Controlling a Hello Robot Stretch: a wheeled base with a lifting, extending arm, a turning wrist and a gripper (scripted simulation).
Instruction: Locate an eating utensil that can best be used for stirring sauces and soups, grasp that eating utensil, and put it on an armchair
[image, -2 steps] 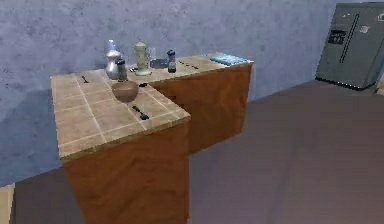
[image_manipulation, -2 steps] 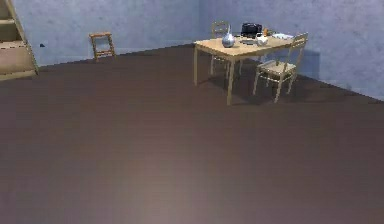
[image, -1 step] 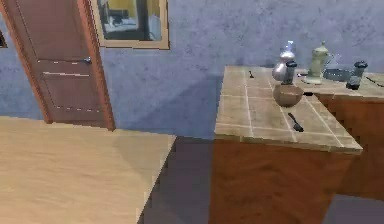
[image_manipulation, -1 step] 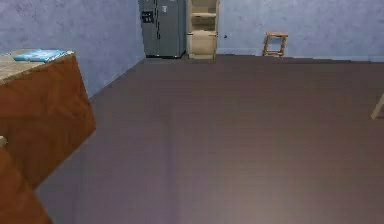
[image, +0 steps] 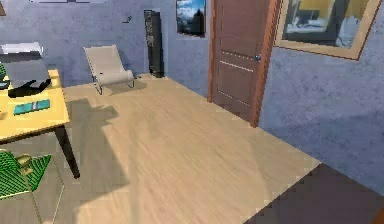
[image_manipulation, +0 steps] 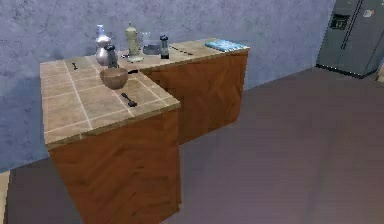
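— Where is the stirring utensil lying?

— I cannot tell for sure. In the arm side view an L-shaped tiled worktop (image_manipulation: 90, 105) is filling the left half, its top a grid of tan squares, its sides glossy reddish wood. A small dark sliver (image_manipulation: 128, 99) is lying flat on the tiles near the inner corner, just below a rounded brown bowl (image_manipulation: 113, 78). Another dark speck (image_manipulation: 75, 66) is lying up left of the bowl, and a thin stick (image_manipulation: 182, 48) is resting farther right. All are too small to name as a spoon.

— What else is standing there?

— A clear glass jar (image_manipulation: 101, 40), a pale bottle (image_manipulation: 132, 40) and a dark shaker (image_manipulation: 164, 47) are standing along the rough blue-grey wall; a flat blue book (image_manipulation: 225, 45) is lying at the far right end. A grey steel fridge (image_manipulation: 352, 35) is standing at the upper right.

— And the pincer?

— I cannot tell whether it is released or grasping anything.

— The seat?

— In the forward view's upper left, a low pale chair (image: 108, 65) with a reclined back and thin metal frame is sitting on light wood planks, beside a tall dark tower (image: 153, 42). A panelled brown door (image: 240, 55) is standing right of it.
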